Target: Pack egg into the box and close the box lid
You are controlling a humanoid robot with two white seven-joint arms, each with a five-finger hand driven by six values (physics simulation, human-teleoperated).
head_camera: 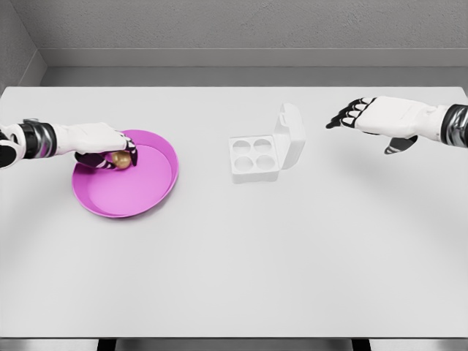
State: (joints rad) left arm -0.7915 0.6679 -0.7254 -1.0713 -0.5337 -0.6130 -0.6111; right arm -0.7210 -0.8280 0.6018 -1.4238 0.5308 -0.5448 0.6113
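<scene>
Our left hand (102, 146) curls around the egg (121, 159) in the pink bowl (157, 183). Right hand (365, 113) hovers, fingers spread. Next: carry it to the open box (254, 157).

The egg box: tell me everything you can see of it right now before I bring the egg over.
The egg box is a small white carton, plastic-looking, standing on the white table right of the middle. Its tray has four round cups in a two-by-two grid, all empty. The lid, hinged on the right side, stands open, tilted up and away. No hand touches it: the right hand hovers apart to its right.
</scene>
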